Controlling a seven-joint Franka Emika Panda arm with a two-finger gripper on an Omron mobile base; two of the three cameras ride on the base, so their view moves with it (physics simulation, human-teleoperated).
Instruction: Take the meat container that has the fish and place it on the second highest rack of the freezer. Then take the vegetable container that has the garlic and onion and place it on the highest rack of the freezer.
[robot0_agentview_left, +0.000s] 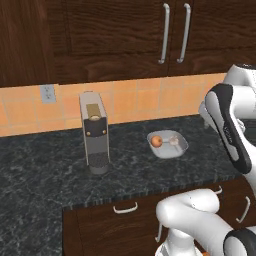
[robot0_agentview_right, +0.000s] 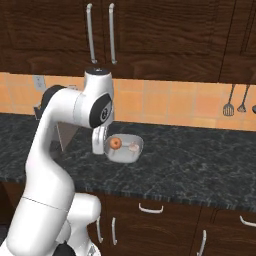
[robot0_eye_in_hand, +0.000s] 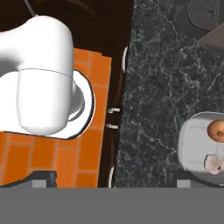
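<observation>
You are hovering the pincer (robot0_eye_in_hand: 111, 181) wide open and empty above the table (robot0_agentview_left: 45, 165) edge. The tray (robot0_agentview_left: 167, 144), carrying onion (robot0_agentview_left: 157, 141) and garlic (robot0_agentview_left: 174, 142), is sitting beside the coffee machine (robot0_agentview_left: 94, 132). Descending off-centre risks tipping it.

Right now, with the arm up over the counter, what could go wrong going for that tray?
The onion and garlic lie loose in the shallow tray; a tilt on lifting could roll them out. The open gripper is off to the tray's side, over the counter edge, so a straight descent would likely miss. The coffee machine stands nearby; a wide swing might clip it.
</observation>
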